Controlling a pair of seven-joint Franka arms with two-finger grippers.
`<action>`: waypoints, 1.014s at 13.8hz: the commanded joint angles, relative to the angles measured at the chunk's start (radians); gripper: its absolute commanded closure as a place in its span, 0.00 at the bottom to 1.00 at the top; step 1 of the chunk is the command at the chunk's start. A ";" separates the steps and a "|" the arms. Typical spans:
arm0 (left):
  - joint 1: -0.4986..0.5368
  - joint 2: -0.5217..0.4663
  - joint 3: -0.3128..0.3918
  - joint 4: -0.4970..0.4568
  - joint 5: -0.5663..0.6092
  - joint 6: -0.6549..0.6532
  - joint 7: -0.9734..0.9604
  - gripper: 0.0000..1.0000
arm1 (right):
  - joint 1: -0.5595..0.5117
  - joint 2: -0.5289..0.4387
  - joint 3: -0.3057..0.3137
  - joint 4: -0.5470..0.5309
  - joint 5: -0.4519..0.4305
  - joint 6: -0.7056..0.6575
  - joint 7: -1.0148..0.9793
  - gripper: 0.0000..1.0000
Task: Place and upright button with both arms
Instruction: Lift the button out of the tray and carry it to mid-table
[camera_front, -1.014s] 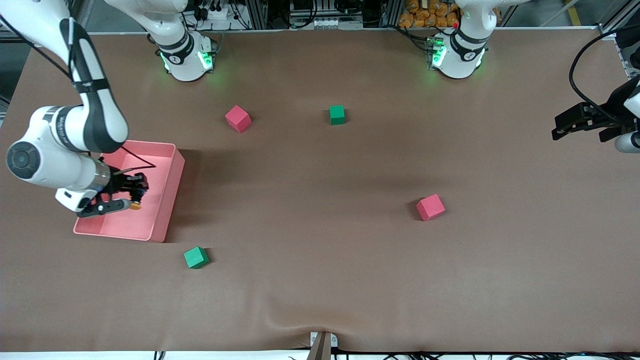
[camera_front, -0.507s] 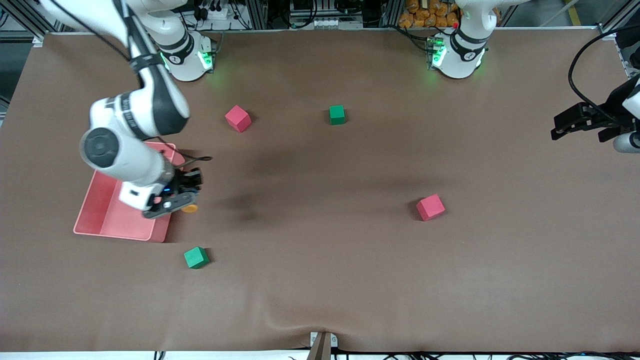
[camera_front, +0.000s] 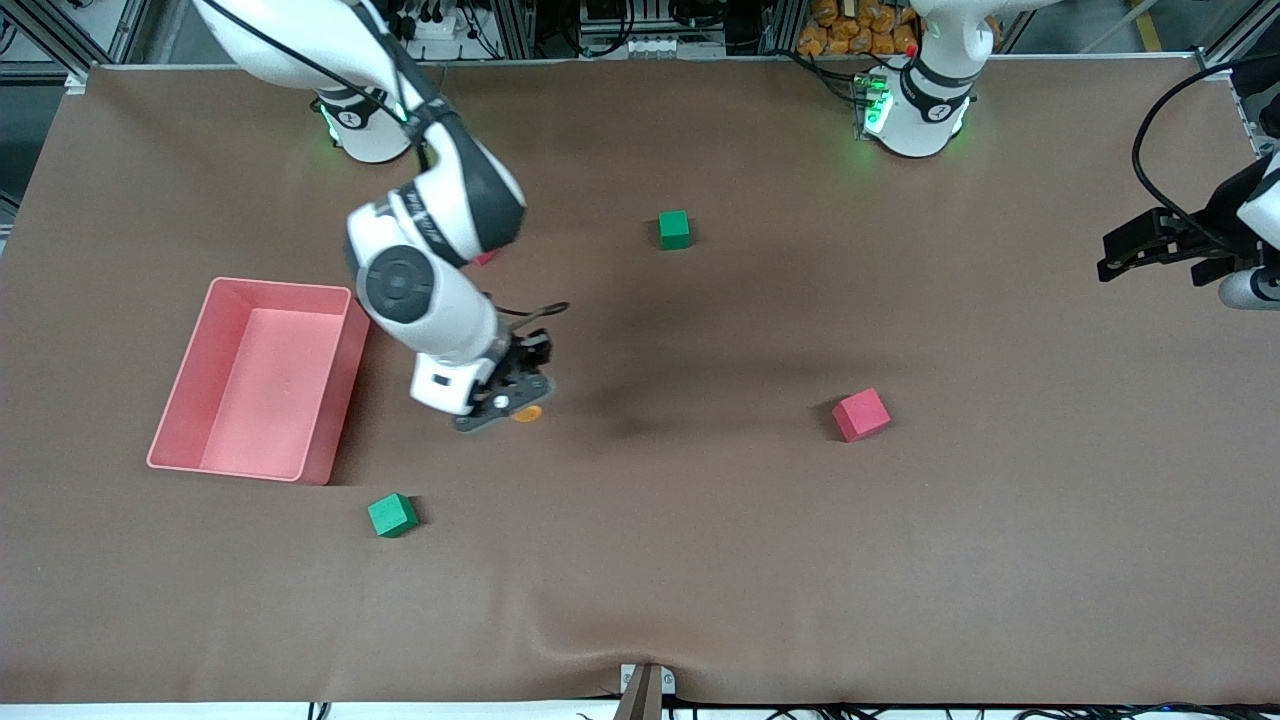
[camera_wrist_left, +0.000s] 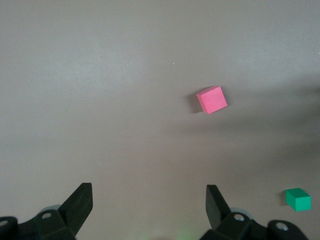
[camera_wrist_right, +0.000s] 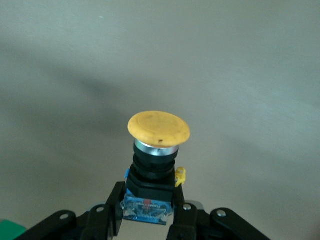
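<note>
pink bin (camera_front: 330, 385) sits on the table toward the right arm's end, nothing visible inside it. green cube (camera_front: 392, 515) lies nearer the front camera than the bin. right gripper (camera_front: 510, 405) is up over bare table between the bin and the table's middle, fingers (camera_wrist_right: 112, 205) clamped on the black body of the button (camera_front: 527, 413); in the right wrist view the button (camera_wrist_right: 157, 150) sticks out past the fingertips, orange cap away from the gripper, blue-labelled base pinched between the pads. a red cube (camera_front: 487, 258) is mostly hidden by the right arm's wrist. a second green cube (camera_front: 674, 229) lies near the table's middle, farther from the front camera. another red cube (camera_front: 861, 414) lies toward the left arm's end. left gripper (camera_front: 1150, 250) waits over the table edge at the left arm's end, fingers (camera_wrist_left: 80, 202) spread wide, holding nothing; its wrist view looks down on the red cube (camera_wrist_left: 211, 99) and a green cube (camera_wrist_left: 298, 199).
</note>
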 joint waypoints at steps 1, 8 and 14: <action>0.003 -0.001 -0.007 -0.002 0.003 -0.005 -0.012 0.00 | 0.079 0.110 -0.017 0.132 0.010 0.005 0.103 1.00; -0.001 -0.002 -0.007 -0.020 0.003 -0.005 -0.011 0.00 | 0.195 0.229 -0.014 0.157 0.016 0.238 0.338 1.00; -0.003 -0.002 -0.008 -0.020 0.005 0.011 -0.009 0.00 | 0.295 0.357 -0.014 0.236 0.015 0.301 0.438 1.00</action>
